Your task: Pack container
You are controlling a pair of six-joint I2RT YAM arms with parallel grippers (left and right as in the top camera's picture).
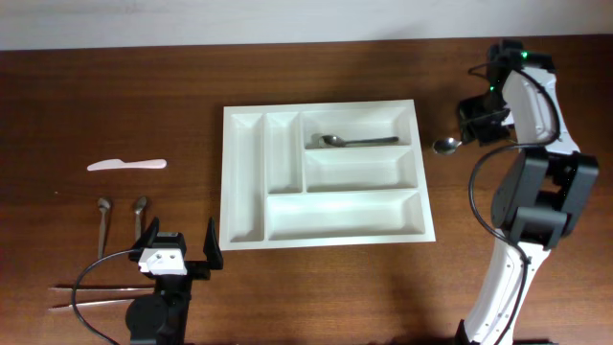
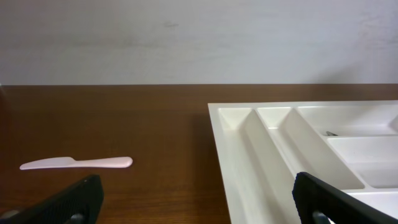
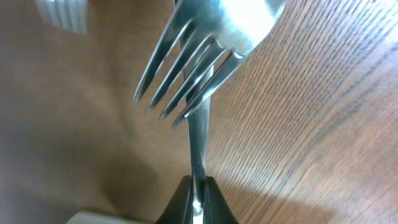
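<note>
Two tools were on my screens. My right tool (image 3: 196,190) was clamped fully together on a thin metal handle (image 3: 198,146), which I saw edge-on, running straight out from between the fingertips. Just beyond it, fork tines (image 3: 186,74) pointed back toward the tool above the wood grain. I could not tell whether the handle belonged to that fork. From overhead, this tool sat toward the far side of the desk (image 1: 383,287), and a rounded metal head (image 1: 445,146) showed just beside it, between the tool and the container (image 1: 326,241).

The container, a white tray with five compartments, lay flat in the middle of the desk. Its two narrow compartments were on the side nearer my left arm. One spoon (image 1: 354,141) lay in the farthest of the three wide compartments, and the other four compartments were bare.

My left tool (image 1: 182,240) was spread wide and held nothing. It stood near the tray's near corner and faced along the narrow compartments. Further out on that side lay a pale pink knife (image 1: 126,165), two small spoons (image 1: 103,216) side by side, and two thin rods (image 1: 96,292) close to the arm's base.
</note>
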